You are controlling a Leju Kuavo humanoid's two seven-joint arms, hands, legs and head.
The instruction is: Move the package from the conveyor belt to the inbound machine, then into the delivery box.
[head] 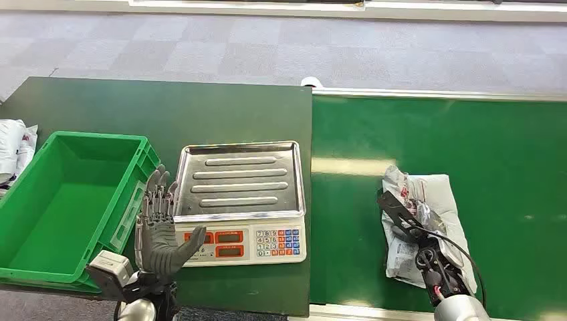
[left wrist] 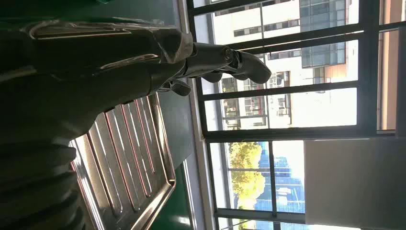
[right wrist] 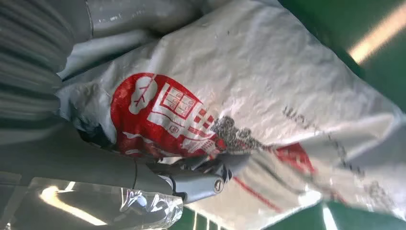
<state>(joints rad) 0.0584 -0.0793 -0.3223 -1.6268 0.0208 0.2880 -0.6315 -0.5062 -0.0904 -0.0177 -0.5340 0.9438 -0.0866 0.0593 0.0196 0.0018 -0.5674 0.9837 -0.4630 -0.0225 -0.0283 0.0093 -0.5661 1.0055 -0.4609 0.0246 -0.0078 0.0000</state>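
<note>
The right robot hand (head: 409,212) rests on the package (head: 428,200), fingers against the wrapper, grasp unconfirmed; the package lies on the conveyor belt (head: 508,167), long axis running away from the robot; the left robot hand (head: 160,231) hangs open beside the scale (head: 241,194), well apart.

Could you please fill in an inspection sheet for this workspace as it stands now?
Surface: dark green table on the left, green belt on the right.
Job's things: white package lies on the belt; scale with bare steel tray; green box empty.
Clutter: white bags beyond the box.
Hands: left hand raised, fingers apart, holding nothing; right hand on the package, grip unclear.
Cables: black cable at the right wrist.
Surroundings: grey carpet tiles.
</note>
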